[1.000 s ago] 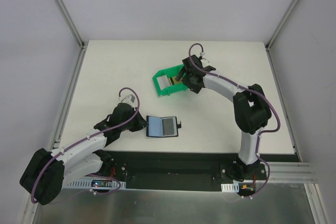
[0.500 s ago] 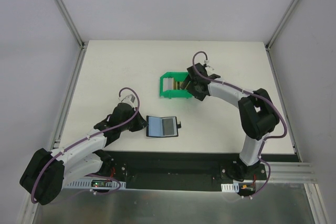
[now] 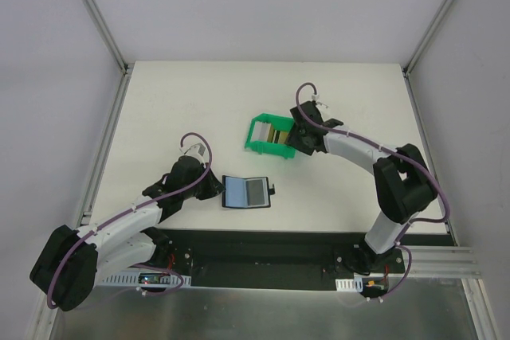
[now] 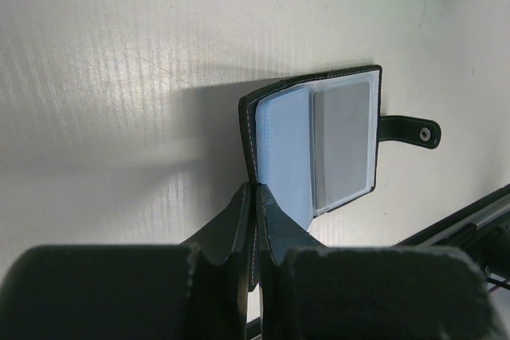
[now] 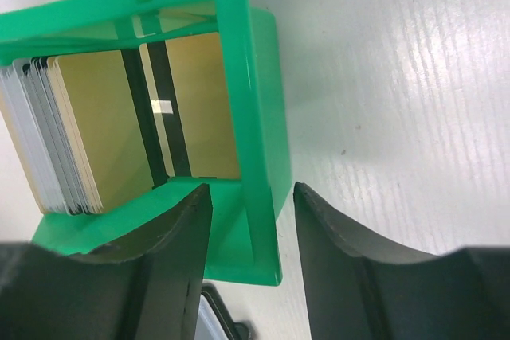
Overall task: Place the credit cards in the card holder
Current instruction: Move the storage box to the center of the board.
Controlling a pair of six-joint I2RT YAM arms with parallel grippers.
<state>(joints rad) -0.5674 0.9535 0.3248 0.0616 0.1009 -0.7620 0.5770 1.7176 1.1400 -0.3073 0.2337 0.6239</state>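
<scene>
**Bin swung round, no card out yet**

The right gripper (image 5: 249, 197), jaws spread, straddles the front frame of the green bin (image 5: 256, 77). Over the last second it has turned the bin and nudged it toward the near edge of the counter (image 3: 183, 101), probably to reach the cards (image 5: 103, 129) standing inside. The left gripper (image 4: 253, 197), unmoved, pinches the cover of the open wallet (image 4: 319, 145) by the near edge. Whether the right fingers touch the frame is unclear, as is the card count

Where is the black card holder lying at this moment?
In the top view, the card holder lies open near the front edge of the table, left of centre, its left edge at the left gripper; the green bin sits farther back, to its right.
</scene>
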